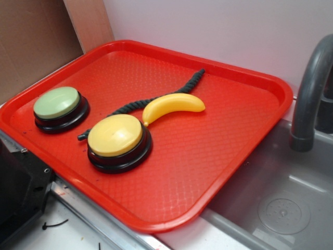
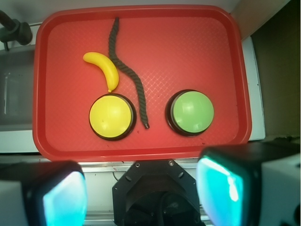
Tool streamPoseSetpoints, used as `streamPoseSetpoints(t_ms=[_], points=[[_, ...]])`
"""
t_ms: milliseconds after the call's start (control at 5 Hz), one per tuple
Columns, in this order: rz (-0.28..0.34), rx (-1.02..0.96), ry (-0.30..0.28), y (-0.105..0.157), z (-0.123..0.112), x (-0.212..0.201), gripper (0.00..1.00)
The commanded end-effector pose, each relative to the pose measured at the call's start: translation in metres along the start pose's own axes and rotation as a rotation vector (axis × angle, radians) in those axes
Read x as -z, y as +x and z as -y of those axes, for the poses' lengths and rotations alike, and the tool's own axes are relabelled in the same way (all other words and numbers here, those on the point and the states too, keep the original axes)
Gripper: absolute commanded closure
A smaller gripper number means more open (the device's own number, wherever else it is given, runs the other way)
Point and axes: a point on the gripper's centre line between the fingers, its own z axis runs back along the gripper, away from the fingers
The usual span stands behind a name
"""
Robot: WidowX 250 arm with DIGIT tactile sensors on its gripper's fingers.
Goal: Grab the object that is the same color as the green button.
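Red plastic fills both views: a tray (image 2: 51, 136) carrying four things, with the pincer (image 2: 141, 197) hanging high above its near edge, wide open and empty, its two pale pads framing the bottom of the wrist view.

Well ahead of the pincer lies the rope (image 2: 127, 70), a thin twisted cord so dark a green it reads almost black. Its colour, though far deeper, seems to pair it with the green button (image 2: 192, 112), which sits ahead and to the right of the open jaws. The rope's long axis runs roughly straight away from the pincer, snaking from a near end between the two buttons out to a far end close to the tray's back rim. That near end rests just beside the yellow button (image 2: 112, 116), which sits ahead and to the left. The banana (image 2: 104, 68) lies further out on the left, its middle close against the rope's middle bend; whether they touch cannot be told.

The reach judged likeliest is forward and down. The bare stretch of cord between the buttons looks the cleanest hold, since a grasp near the bend risks catching the banana too.
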Motion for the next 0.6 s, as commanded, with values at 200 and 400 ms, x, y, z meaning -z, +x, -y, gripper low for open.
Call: streamPoseSetpoints(t_ms=[200,400], points=[[-0.022,-0.031,-0.002,0.01,-0.004,0.015,0.0],[0.002,-0.084,-0.003,0.016,-0.011,0.034,0.0]])
